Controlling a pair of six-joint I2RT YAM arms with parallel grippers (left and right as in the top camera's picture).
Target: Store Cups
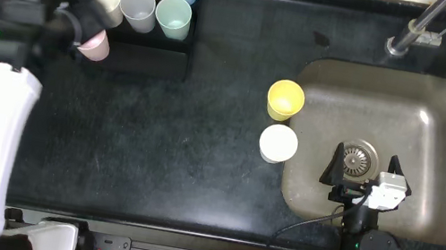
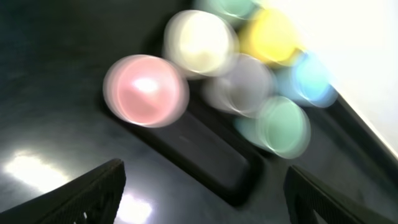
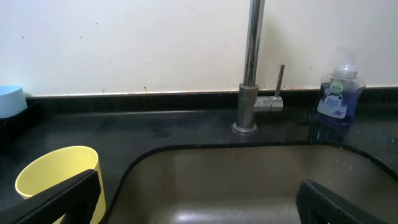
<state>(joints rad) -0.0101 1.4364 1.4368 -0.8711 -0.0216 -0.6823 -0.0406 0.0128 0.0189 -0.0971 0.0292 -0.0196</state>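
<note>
Plastic yellow cup (image 1: 285, 99), white cup (image 1: 278, 143), frame centre: probably light, slick; pinch at rim. Wide, empty: left gripper (image 2: 205, 168), right gripper (image 3: 199, 179).

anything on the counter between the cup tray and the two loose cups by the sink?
No. In the top view that stretch of countertop between the tray, the yellow cup and the white cup is bare.

Racked cups (image 1: 139, 4) stood in a tray (image 1: 159, 62) at the counter's (image 1: 182, 154) rear left. Just left of the sink (image 1: 442, 116), one loose cup (image 1: 285, 99) stood behind a second cup (image 1: 278, 143); the faucet (image 1: 416, 30) rose behind the sink.
</note>
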